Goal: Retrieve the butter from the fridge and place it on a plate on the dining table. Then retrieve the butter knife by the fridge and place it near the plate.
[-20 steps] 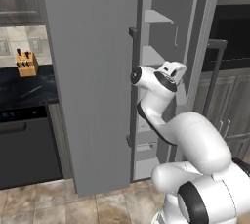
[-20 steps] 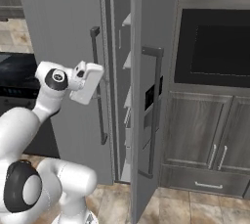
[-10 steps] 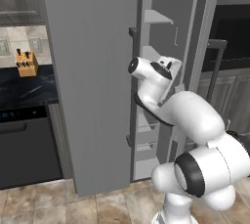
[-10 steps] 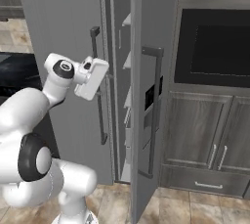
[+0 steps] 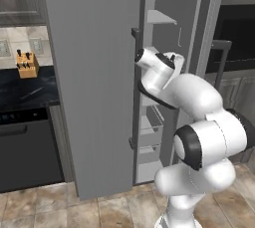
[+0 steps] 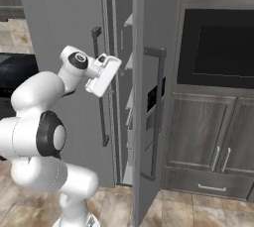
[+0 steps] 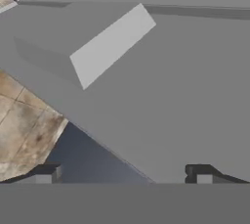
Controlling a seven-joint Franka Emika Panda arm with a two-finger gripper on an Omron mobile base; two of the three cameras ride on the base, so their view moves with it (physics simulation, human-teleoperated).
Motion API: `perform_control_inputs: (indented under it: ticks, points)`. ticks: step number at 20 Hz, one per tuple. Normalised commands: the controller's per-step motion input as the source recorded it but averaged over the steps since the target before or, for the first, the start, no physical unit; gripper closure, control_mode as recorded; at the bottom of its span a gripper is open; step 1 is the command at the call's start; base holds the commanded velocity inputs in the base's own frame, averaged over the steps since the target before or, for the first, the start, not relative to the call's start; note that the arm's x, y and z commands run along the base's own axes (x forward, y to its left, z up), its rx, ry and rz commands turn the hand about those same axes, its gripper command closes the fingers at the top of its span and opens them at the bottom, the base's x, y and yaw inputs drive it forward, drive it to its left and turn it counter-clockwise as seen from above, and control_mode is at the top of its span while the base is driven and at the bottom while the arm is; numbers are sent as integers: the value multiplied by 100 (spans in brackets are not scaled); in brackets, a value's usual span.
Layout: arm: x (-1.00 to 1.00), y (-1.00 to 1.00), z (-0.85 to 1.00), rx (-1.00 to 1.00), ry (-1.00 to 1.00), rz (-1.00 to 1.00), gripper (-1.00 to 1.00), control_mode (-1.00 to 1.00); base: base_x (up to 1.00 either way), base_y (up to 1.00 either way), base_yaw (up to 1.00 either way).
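1. Fridge (image 5: pixel 94 72): tall, matte grey, flat-panelled; right door stands ajar, pale shelves (image 5: pixel 160 18) in the gap. Butter not visible; presumably inside.
2. Gripper (image 6: pixel 106 75) has swung in toward the gap over the last second, arm folding closer; jaws spread wide, nothing between them.
3. Judgement: door may need widening before reaching in.
4. Dark bar handle (image 6: pixel 101 102) just beside the hand.

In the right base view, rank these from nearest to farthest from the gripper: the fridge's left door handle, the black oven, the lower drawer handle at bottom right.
1. Left door handle, just beside the open gripper.
2. Black oven, off to the right, past the fridge.
3. Drawer handle, far right and low near the floor.
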Motion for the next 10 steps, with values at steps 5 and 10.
perform_control_inputs:
  ticks: [5,10]
  points:
    - [8,-21,-4,-4,17,1,-100,-100,0,0,0]
    - [0,-61,-8,-8,21,0,-100,-100,0,0,0]
